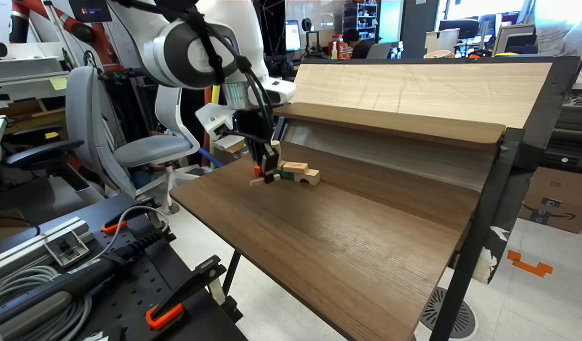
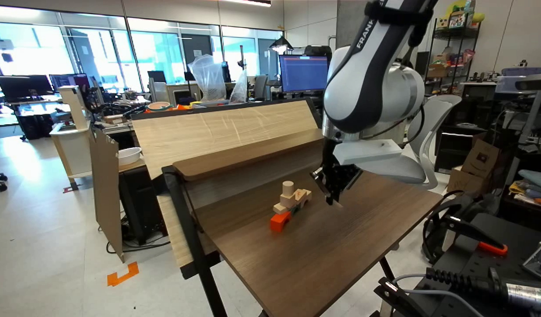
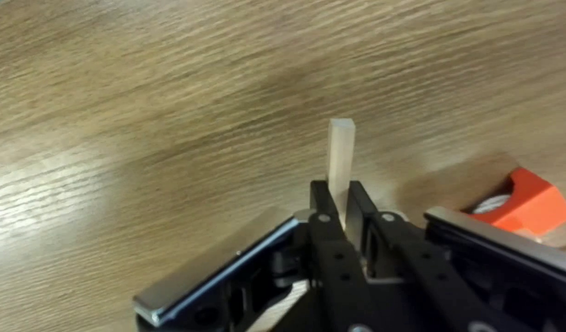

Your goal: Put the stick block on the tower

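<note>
Surface [image 1: 348, 246]: brown woodgrain, raised shelf [image 1: 390, 117] along its back edge. Tower [image 2: 287, 201] of pale tan blocks stands toward that edge, upright cylinder [image 2: 288, 189] on top. Orange arch block [image 2: 278, 222] at one end of the tower, dark green block [image 2: 295, 210] low between it and the tan pieces. In an exterior view the tool [image 1: 268, 176] hangs in front of the tower and covers part of it. Wrist view: orange arch block to the right, partly behind the tool's linkage. Tool clamped on the stick block [image 3: 341, 152], which is off the tower, between it and the surface's right corner [image 2: 430, 197] in an exterior view. Stick block: thin, straight, pale tan, square-cut end projecting past the fingertips; contact with surface, cannot tell.
</note>
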You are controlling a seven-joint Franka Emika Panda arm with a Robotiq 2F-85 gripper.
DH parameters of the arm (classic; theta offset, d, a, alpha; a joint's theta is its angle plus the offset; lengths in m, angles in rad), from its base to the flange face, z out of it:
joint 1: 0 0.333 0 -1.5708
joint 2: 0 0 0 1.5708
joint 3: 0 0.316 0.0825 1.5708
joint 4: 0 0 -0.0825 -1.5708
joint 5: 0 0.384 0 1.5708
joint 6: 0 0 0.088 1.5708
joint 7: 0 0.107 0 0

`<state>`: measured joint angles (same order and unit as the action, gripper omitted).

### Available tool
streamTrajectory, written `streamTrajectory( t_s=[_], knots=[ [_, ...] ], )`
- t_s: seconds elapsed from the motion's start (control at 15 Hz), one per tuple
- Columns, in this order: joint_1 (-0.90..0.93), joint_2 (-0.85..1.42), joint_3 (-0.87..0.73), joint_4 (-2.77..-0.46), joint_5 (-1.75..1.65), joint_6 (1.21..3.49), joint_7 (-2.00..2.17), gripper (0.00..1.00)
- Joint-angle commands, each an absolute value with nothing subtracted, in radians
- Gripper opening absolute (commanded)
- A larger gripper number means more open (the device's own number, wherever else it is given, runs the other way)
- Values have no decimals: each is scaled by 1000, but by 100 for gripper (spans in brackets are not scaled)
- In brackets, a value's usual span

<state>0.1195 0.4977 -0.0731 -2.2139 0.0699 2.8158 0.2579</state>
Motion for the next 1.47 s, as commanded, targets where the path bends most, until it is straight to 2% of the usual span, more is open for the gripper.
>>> streamTrajectory(
  t_s=[0.0, 0.4, 1.4],
  knots=[
    [130, 386, -63, -2237, 89, 2756, 316, 3],
    [141, 332, -45, -2206, 81, 2755, 397, 3],
    [192, 436, -54, -2066, 76, 2741, 518, 3]
  ],
)
